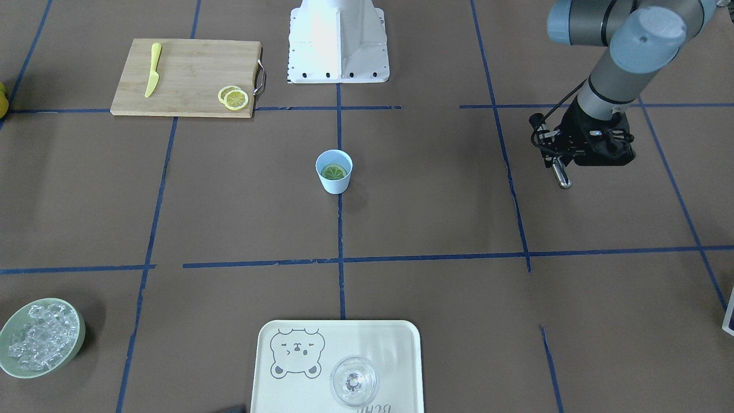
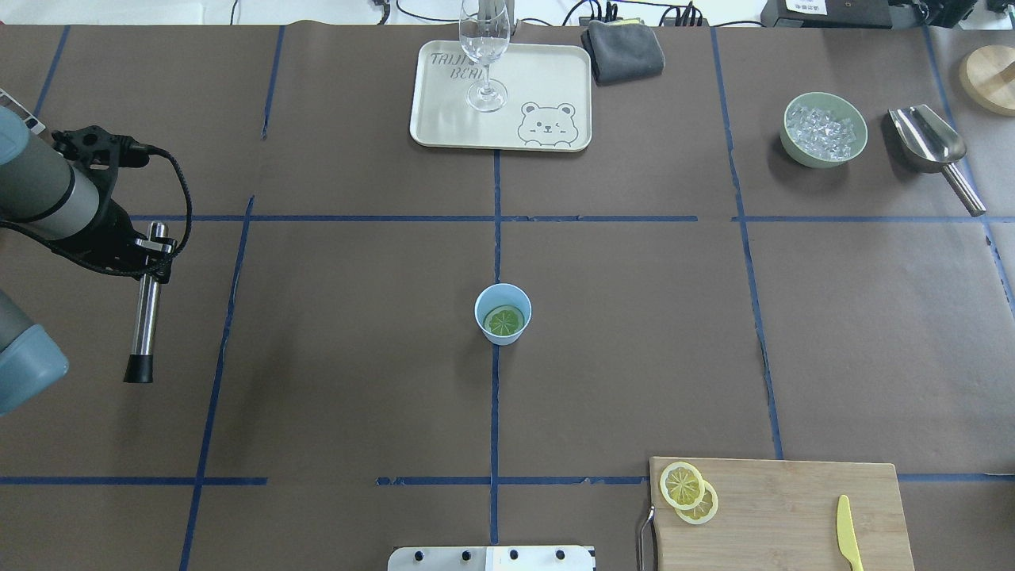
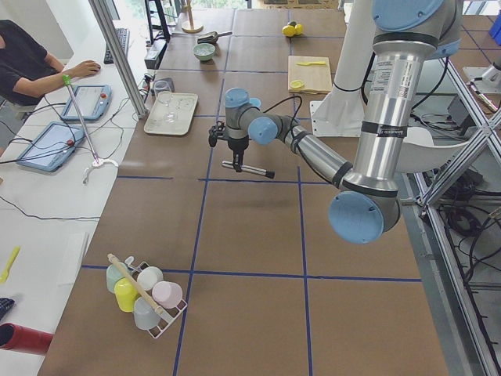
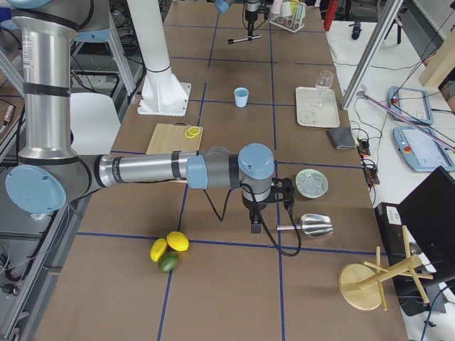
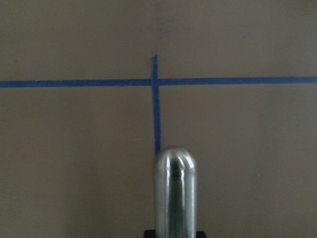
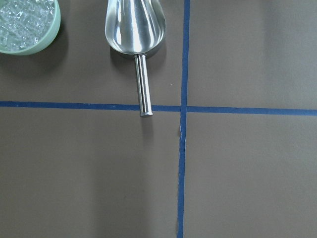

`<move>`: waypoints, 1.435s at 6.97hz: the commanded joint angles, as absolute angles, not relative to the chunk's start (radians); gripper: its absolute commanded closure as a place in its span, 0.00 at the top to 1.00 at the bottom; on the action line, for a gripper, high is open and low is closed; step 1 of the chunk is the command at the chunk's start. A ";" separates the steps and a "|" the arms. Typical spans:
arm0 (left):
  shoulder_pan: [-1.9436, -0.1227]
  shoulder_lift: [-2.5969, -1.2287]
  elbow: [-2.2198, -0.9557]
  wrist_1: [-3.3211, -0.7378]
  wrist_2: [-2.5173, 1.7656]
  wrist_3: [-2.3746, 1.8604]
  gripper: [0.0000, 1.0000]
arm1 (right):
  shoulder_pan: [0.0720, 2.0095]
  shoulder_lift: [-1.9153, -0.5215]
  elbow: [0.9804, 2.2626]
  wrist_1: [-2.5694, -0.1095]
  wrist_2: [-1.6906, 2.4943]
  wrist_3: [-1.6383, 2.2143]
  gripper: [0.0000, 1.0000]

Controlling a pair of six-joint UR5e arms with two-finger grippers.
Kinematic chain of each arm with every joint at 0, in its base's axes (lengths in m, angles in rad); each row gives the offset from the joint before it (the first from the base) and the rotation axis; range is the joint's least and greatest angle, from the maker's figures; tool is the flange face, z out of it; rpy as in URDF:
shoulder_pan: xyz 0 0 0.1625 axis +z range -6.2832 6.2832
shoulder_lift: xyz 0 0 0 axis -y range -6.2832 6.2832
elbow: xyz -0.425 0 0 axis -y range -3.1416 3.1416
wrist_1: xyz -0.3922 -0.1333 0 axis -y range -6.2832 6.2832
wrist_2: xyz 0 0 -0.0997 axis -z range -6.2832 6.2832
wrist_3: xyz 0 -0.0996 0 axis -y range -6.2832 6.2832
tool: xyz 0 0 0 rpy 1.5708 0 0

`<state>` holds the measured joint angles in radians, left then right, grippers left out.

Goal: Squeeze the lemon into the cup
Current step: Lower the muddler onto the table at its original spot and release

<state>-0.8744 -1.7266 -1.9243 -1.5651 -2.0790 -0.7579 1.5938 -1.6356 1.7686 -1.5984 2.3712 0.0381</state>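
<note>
The light-blue cup (image 1: 334, 179) (image 2: 502, 331) stands upright at the table's centre, on the blue tape line. One lime slice (image 1: 334, 171) (image 2: 504, 321) lies flat inside it. Two lemon slices (image 1: 235, 98) (image 2: 687, 490) lie on the cutting board. My left gripper (image 1: 559, 163) (image 2: 151, 246) is far off to the cup's side, shut on a metal rod (image 2: 144, 309) (image 5: 174, 193) with a black tip, held level above the table. My right gripper (image 4: 254, 222) shows only in the exterior right view, above the table near the scoop; I cannot tell whether it is open or shut.
A wooden cutting board (image 2: 785, 507) holds a yellow knife (image 2: 847, 543). A tray (image 2: 444, 119) bears a clear glass (image 2: 484, 55). A green bowl of ice (image 2: 823, 129), a metal scoop (image 2: 928, 139) (image 6: 134, 29) and a grey cloth (image 2: 624, 49) lie at the far side.
</note>
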 commanded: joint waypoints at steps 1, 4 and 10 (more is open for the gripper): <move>-0.874 -1.717 -1.820 -1.554 -2.007 -0.625 0.00 | 1.594 -1.634 1.769 -1.598 2.370 0.037 1.00; -0.880 -1.713 -1.692 -1.562 -2.009 -0.632 0.00 | 1.594 -1.634 1.775 -1.585 2.370 0.037 1.00; -0.904 -1.727 -1.629 -1.565 -2.011 -0.696 0.99 | 1.594 -1.634 1.790 -1.577 2.370 0.037 1.00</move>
<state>-0.9031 -1.7227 -1.6375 -1.5634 -2.0115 -0.6831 1.5938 -1.6344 1.7875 -1.5771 2.3700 0.0368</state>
